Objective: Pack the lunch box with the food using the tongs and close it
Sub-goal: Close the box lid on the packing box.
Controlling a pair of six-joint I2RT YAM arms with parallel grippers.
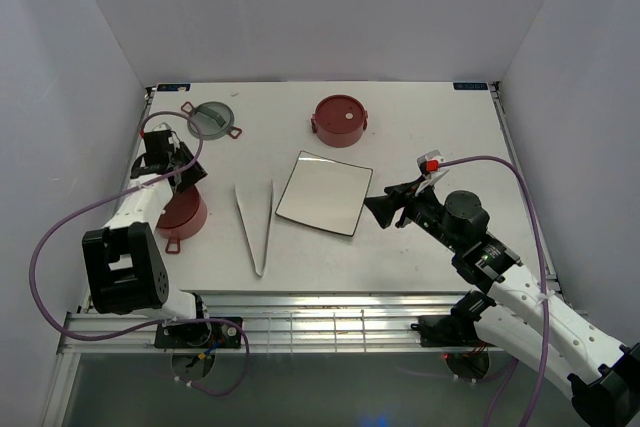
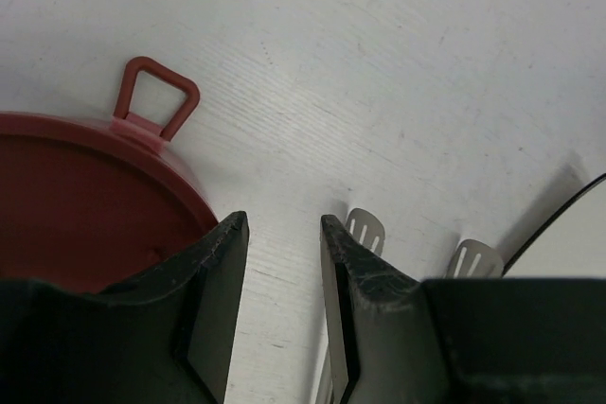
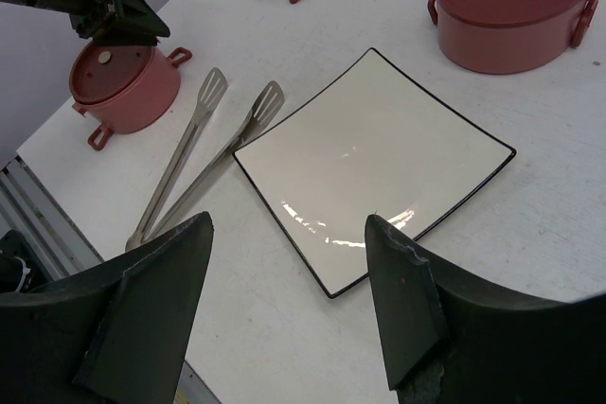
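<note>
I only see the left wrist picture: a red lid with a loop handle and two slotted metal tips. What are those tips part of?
Observer: They are the open ends of the tongs, a long thin V lying flat between that red bowl and the square plate, with its closed end toward the near edge.
Operator: Is that red bowl the only one out there?
Observer: No. A second lidded red bowl stands at the far side of the table, beyond the plate.
</note>
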